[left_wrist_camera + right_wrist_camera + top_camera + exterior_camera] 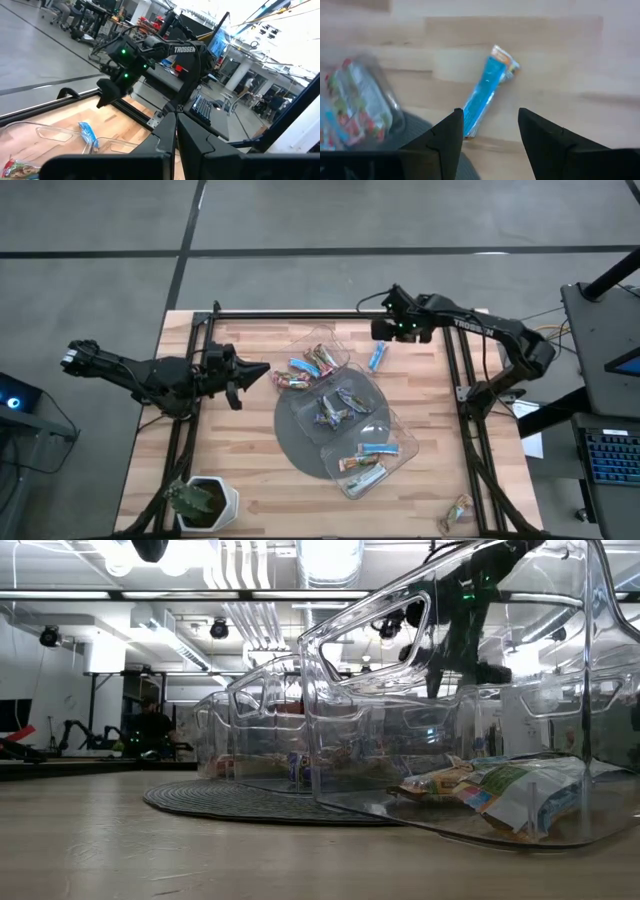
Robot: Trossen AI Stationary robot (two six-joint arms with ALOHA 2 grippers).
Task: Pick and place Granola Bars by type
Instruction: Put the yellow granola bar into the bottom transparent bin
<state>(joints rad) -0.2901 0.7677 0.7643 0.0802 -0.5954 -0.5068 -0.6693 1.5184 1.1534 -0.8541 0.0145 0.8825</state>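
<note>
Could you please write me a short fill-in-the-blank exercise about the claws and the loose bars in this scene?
1. The right claw hovers open above a loose shiny ____ wrapped bar.
2. The left claw is ____.
3. The clear plastic trays rest on a round ____ disc.

Missing words: blue; shut; grey

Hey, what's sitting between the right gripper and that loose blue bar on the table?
Nothing: in the right wrist view, the open right gripper hangs over the blue bar, with only bare wooden table showing between them.
</note>
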